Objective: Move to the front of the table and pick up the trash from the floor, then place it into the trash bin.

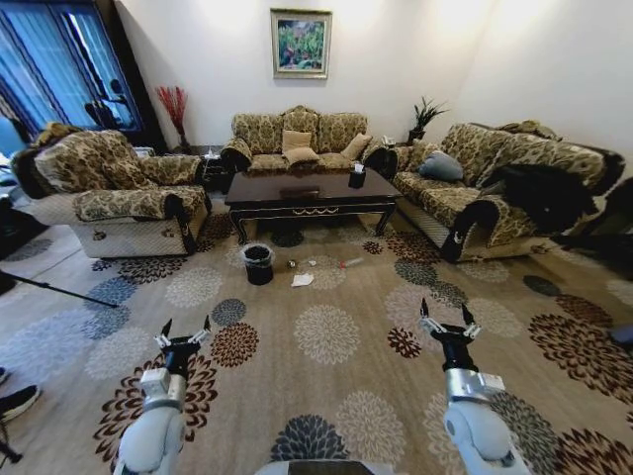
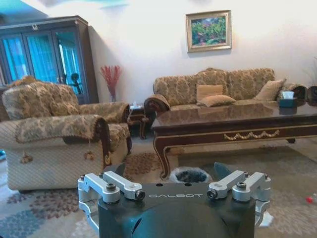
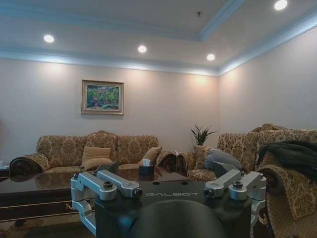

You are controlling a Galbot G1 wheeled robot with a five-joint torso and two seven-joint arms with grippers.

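Well ahead of the robot, across a wide stretch of patterned floor (image 1: pixel 326 396), stands the long dark counter (image 1: pixel 311 193), with sofas on three sides of it. Just in front of the counter's left leg sits the black trash bin (image 1: pixel 258 263), and to its right the trash is strewn in a short row running parallel to the counter's front rail: a tiny silvery ball (image 1: pixel 292 264), a crumpled white napkin (image 1: pixel 303 280), and a slim stick (image 1: pixel 351 262) lying roughly along that same line.

Both arms hang low and forward, well apart from all of it. The left pincer (image 1: pixel 185 332) is spread open, and so is the right pincer (image 1: pixel 446 319). By my reckoning the litter lies straight ahead between them, slightly nearer the left arm's side, with the bin more plainly on the left.
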